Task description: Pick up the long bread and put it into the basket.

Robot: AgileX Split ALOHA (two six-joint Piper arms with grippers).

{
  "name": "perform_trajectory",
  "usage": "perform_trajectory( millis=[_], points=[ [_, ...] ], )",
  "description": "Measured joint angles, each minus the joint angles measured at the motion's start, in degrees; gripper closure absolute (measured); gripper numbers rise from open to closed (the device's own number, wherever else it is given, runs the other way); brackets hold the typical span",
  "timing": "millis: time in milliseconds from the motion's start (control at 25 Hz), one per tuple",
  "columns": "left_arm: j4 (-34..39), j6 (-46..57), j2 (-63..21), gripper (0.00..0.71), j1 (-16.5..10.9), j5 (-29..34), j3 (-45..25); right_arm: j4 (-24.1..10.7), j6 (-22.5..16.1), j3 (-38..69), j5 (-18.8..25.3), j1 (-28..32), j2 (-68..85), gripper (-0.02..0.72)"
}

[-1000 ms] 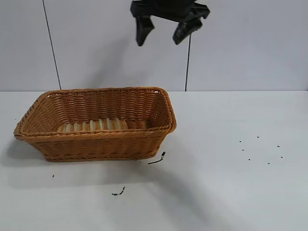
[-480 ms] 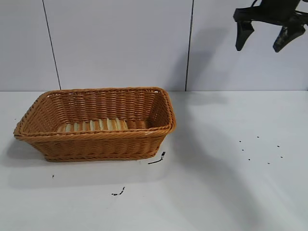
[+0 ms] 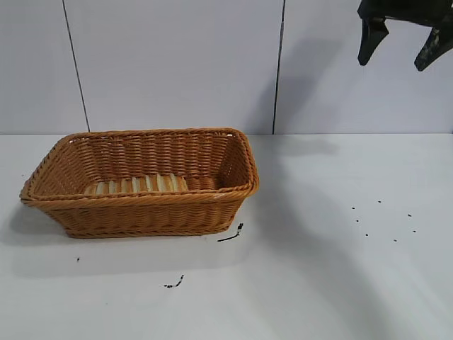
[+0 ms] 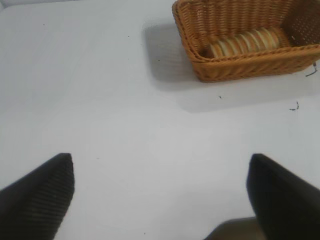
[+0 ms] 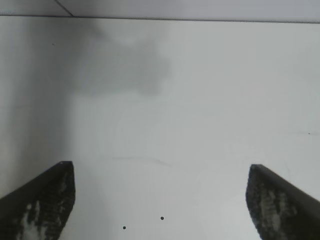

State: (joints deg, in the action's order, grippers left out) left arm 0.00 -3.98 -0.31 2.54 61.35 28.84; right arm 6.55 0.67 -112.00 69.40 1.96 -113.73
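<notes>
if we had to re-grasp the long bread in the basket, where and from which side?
Grip the long bread across its narrow middle, coming from straight above: it lies flat along the floor of the basket, and the flared walls block any side approach.

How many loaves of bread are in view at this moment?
1. The long bread lies on the floor of the wicker basket, along its near wall. That wall hides the basket's front floor, so a smaller item could be concealed there.

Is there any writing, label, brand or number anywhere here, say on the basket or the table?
None. The basket is plain wicker, the long bread has only stripes, and the table shows just small dark specks, not letters.
</notes>
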Motion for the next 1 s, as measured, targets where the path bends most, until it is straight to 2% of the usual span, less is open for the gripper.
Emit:
perform_trajectory(
  millis=[360,720,1000],
  points=[
    [0.0,0.0,0.0,0.014,0.0,0.0,0.0,-0.2,1.9,31.0,-0.1,0.0,25.9,0.066],
    [0.0,0.0,0.0,0.014,0.0,0.0,0.0,-2.9,2.3,60.4,-0.2,-0.2,55.2,0.066],
    [0.0,0.0,0.0,0.014,0.0,0.0,0.0,-2.9,2.4,77.1,-8.9,-0.2,78.7,0.066]
  ],
)
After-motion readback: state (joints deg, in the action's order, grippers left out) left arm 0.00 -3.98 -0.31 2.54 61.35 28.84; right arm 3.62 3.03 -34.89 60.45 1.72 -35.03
